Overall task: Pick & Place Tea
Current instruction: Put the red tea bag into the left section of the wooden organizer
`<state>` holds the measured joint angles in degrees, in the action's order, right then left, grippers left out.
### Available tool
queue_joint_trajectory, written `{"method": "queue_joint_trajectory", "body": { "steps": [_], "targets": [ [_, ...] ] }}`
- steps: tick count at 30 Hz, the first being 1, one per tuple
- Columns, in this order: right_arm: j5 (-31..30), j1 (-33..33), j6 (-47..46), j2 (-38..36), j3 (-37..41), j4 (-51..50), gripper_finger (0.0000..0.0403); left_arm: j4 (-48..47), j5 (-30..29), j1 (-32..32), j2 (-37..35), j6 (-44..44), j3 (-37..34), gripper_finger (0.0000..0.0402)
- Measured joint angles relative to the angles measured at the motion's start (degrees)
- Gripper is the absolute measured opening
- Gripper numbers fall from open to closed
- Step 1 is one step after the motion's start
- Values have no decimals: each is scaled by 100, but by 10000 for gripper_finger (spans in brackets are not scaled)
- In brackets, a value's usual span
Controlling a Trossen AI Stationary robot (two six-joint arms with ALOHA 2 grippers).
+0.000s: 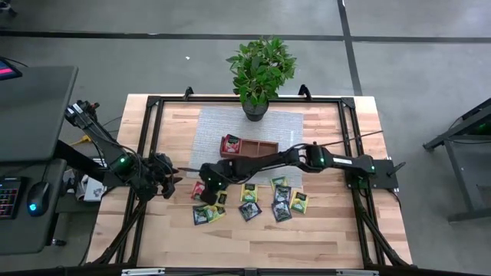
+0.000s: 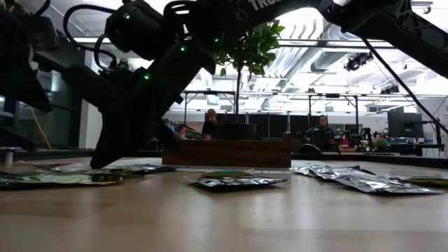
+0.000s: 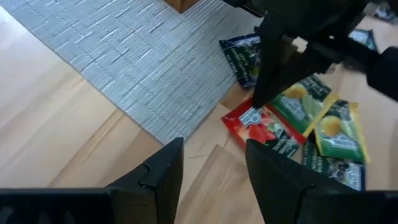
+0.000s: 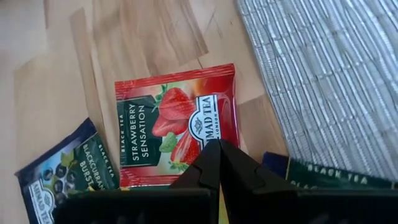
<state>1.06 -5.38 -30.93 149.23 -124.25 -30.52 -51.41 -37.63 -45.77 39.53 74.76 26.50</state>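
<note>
**Right wrist view: closed fingers poised over the strawberry sachet**

Right wrist view shows the right gripper (image 4: 219,163) fully closed and holding nothing, its tips over the near edge of the flat red square strawberry tea sachet (image 4: 177,132), which lies on the pale wooden table (image 4: 56,81) just beside the grey woven mat (image 4: 323,74). A good pick likely needs the fingers parted first, then straddling one sachet edge, clear of the dark blue blackcurrant sachet (image 4: 59,177). The left gripper (image 3: 211,174) waits nearby, open and empty.

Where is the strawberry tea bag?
The red strawberry sachet lies on bare wood by the grey mat's corner, under the shut right gripper, left of the other sachets.
</note>
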Motion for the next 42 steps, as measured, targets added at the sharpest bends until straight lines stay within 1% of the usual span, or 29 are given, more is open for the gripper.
{"method": "queue_joint_trajectory", "body": {
  "steps": [4, 8, 10, 15, 17, 19, 21, 24, 26, 29, 31, 34, 39, 42],
  "targets": [
    [-141, -113, -314, 7, 4, -9, 0, 295, 16, 0, 72, 53, 0, 170],
    [-311, -227, -530, 7, 9, -9, 0, 508, 231, 1, 292, 86, 0, 170],
    [-411, -272, -672, 7, 13, -27, 0, 512, 335, 1, 471, 400, 0, 170],
    [-574, -382, -912, 4, 17, -126, 0, 344, 438, 1, 991, 1537, 0, 170],
    [-631, -416, -982, 4, 17, -130, 0, 326, 528, 1, 1107, 1626, -2, 170],
    [-695, -446, -1051, 4, 17, -135, 0, 518, 564, 1, 1109, 1616, -67, 170],
    [-704, -469, -1065, 4, 20, -134, 0, 1041, 573, 1, 1046, 1513, -272, 170],
    [-710, -490, -1109, 4, 22, -134, 0, 2292, 605, 3, 938, 1419, -822, 170],
    [-711, -498, -1111, 4, 22, -136, 0, 3099, 611, 1, 931, 1438, -1247, 170],
    [-708, -501, -1111, 4, 22, -134, 0, 3964, 662, 2, 931, 1581, -1747, 174],
    [-702, -501, -1111, 4, 22, -136, 0, 4267, 745, 2, 931, 1612, -1923, 184],
    [-701, -501, -1070, 4, 24, -134, 0, 4529, 835, 3, 929, 1596, -1982, 214],
    [-707, -501, -1010, 4, 24, -134, 0, 4638, 945, 5, 927, 1557, -1981, 279],
    [-709, -501, -961, 4, 24, -129, 0, 4664, 1009, 6, 927, 1576, -1978, 303]
  ]
}}
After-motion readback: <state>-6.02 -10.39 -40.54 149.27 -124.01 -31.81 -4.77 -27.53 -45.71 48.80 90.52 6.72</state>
